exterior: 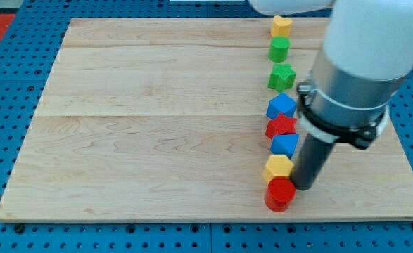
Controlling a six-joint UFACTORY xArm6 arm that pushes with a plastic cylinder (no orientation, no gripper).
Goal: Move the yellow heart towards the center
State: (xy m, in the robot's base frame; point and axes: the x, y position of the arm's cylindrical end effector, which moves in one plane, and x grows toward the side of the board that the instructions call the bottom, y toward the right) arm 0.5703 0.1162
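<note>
The yellow heart [281, 26] lies at the view's top, at the head of a column of blocks on the right part of the wooden board [157, 126]. My tip [304, 187] is far from it, near the view's bottom. It stands just right of the lower yellow block [277, 167] and the red cylinder [281, 193], close to both; I cannot tell whether it touches them.
Below the heart the column runs down: a green round block [278, 49], a green star [282, 76], a blue block [281, 107], a red block [282, 126], another blue block [285, 144]. The arm's wide grey body [361, 63] hides the board's right side.
</note>
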